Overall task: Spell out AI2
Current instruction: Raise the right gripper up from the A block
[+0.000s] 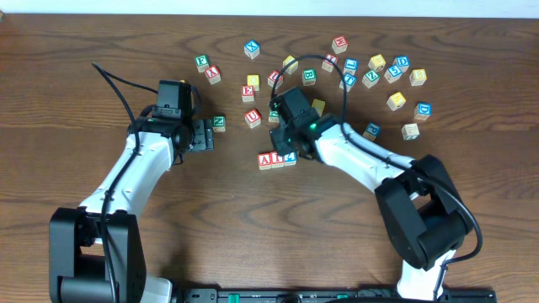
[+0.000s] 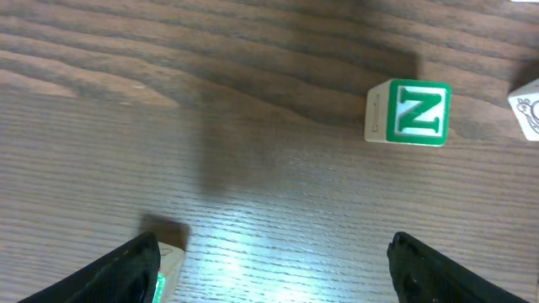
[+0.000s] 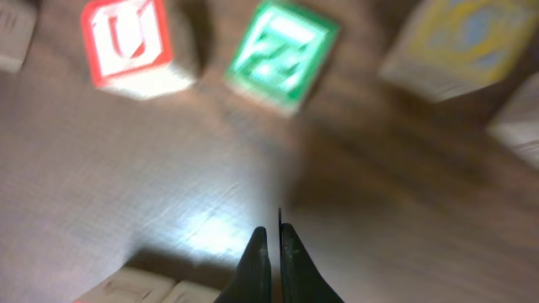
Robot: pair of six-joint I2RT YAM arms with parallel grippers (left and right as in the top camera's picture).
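Three light-wood cubes sit touching in a short row near the middle of the table [image 1: 84, 50]: a red A cube [image 1: 265, 160], a red I cube [image 1: 278, 160] and a blue 2 cube [image 1: 290, 157], reading left to right in the overhead view. Just beside the row, the right gripper [image 3: 274, 252] hangs with its two dark fingers pressed together, gripping nothing. Beyond it lie a red U cube [image 3: 130, 46] and a green-printed cube [image 3: 282, 55]. Well apart to the left, the left gripper [image 2: 269, 269] stands with jaws spread wide and empty over bare wood, a green N cube [image 2: 410, 112] just ahead. Scattered cubes [image 1: 396, 101] dot the table's far side.
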